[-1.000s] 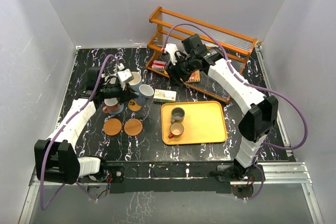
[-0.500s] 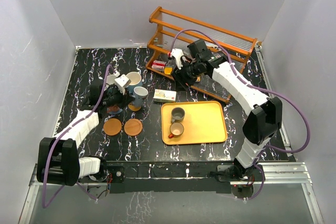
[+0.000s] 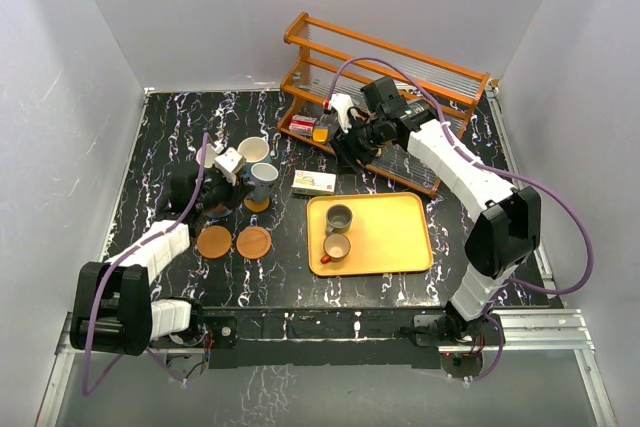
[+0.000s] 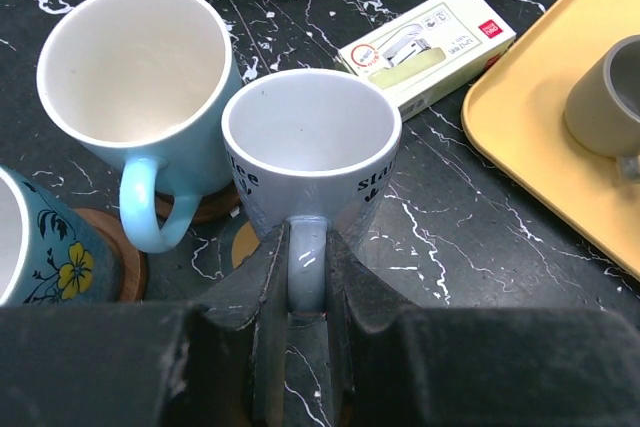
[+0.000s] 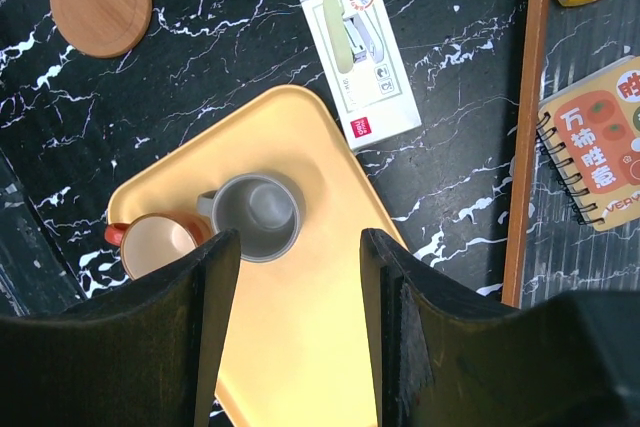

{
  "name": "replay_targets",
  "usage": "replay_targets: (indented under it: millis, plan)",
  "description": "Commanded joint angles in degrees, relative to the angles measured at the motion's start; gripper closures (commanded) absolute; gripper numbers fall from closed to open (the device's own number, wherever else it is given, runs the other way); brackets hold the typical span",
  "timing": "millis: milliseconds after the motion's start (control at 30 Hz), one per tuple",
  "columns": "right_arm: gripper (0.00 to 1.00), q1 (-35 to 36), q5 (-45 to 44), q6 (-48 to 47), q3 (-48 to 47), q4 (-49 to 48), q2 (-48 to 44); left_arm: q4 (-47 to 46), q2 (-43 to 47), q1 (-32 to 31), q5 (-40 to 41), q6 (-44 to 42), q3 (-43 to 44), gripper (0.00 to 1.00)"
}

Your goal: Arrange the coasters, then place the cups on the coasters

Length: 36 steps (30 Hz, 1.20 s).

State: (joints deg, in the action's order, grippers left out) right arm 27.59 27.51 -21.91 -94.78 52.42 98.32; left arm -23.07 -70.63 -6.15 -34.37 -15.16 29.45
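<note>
Left tool (image 4: 308, 269), clamped narrow on the grey ceramic mug (image 4: 310, 142) handle at frame centre: seat it centred on the round orange wooden coaster (image 4: 243, 244), then release. Right tool (image 5: 295, 247) gapes empty.

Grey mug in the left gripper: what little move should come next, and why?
Probably open the left gripper and let go. It is shut on the handle of the grey mug, which stands upright over a coaster, beside the blue mug. Whether the mug's base touches the coaster I cannot tell, so release gently.
</note>
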Motion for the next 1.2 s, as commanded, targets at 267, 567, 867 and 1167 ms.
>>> replay_targets:
  millis: [267,567,867,1167]
  plan:
    - [0.50,-0.4,0.8,-0.1,0.9,-2.3,-3.0,-9.8,-1.0,0.6,-2.0,-1.1,-0.7,1.00]
    - [0.50,-0.4,0.7,-0.3,0.9,-2.1,-2.7,-9.7,-2.6,0.6,-2.3,-1.8,-1.0,1.00]
    - [0.51,-0.4,0.7,-0.5,1.2,-2.0,-2.6,-9.1,-3.7,0.8,-3.2,-2.7,-1.5,1.00]
    - [0.50,-0.4,0.6,-0.6,1.5,-2.0,-2.9,-8.4,-4.2,0.9,-3.2,-4.1,-1.8,1.00]
